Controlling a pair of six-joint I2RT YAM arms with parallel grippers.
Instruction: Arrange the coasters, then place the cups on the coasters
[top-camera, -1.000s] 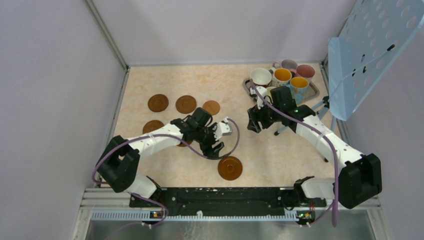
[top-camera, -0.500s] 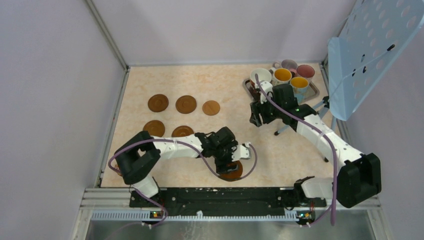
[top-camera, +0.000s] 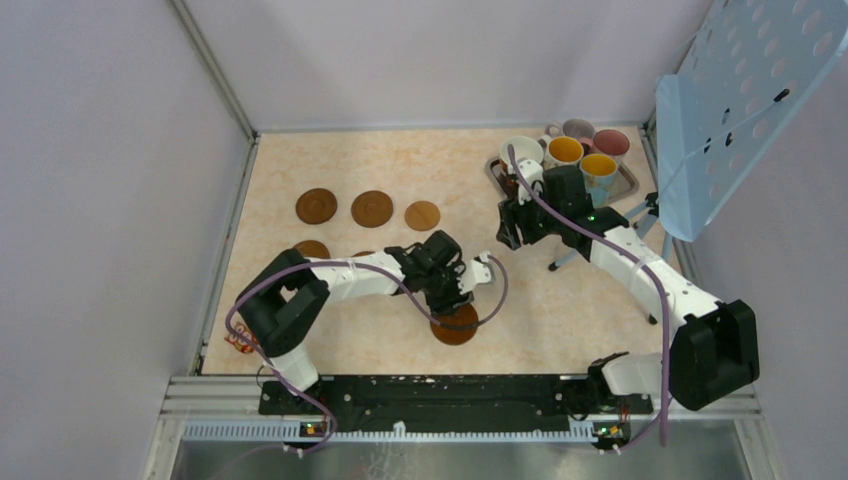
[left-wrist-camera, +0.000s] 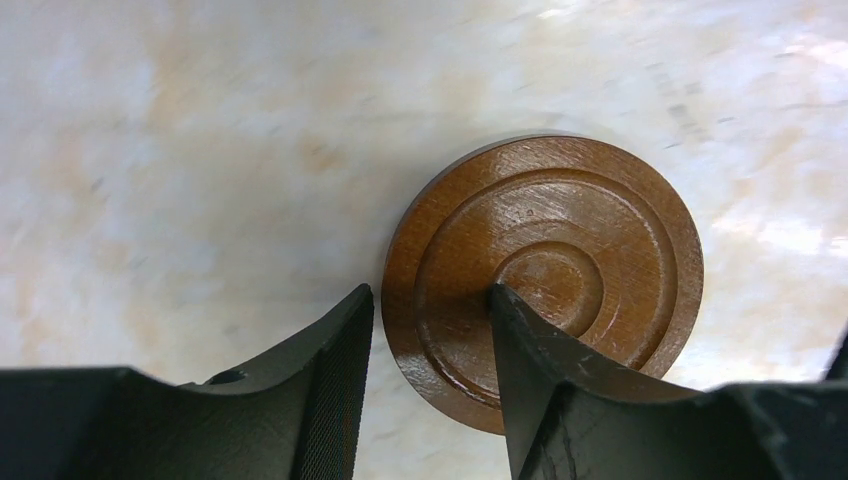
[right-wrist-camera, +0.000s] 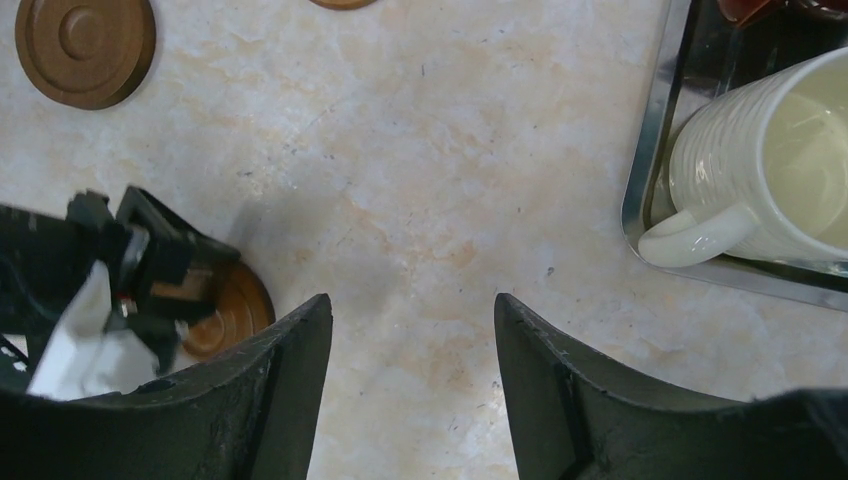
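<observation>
Near the front middle of the marbled beige tabletop (top-camera: 400, 160), the left gripper (left-wrist-camera: 428, 300) was part open at the rim of a round, glossy dark-brown wooden coaster (left-wrist-camera: 560, 270) with raised concentric rings. One finger stood just outside the disc's edge and the other lay on its upper face beside the centre ring. Farther back on the left lay a row of three: a far-left dark coaster (top-camera: 316, 206), a middle dark coaster (top-camera: 372, 208) and a lighter brown coaster (top-camera: 422, 215). A fifth coaster (top-camera: 309, 248) was partly hidden by the left arm. The right gripper (right-wrist-camera: 412, 310) hung with its jaws apart and empty over bare table, beside the rectangular silver metal tray (right-wrist-camera: 650, 160). In that tray stood a ribbed cream ceramic mug (right-wrist-camera: 760, 170), its handle reaching toward the rim. The overhead view also showed two orange-lined mugs (top-camera: 564, 150), a pink mug (top-camera: 611, 142) and a lilac-grey mug (top-camera: 578, 128) there.
</observation>
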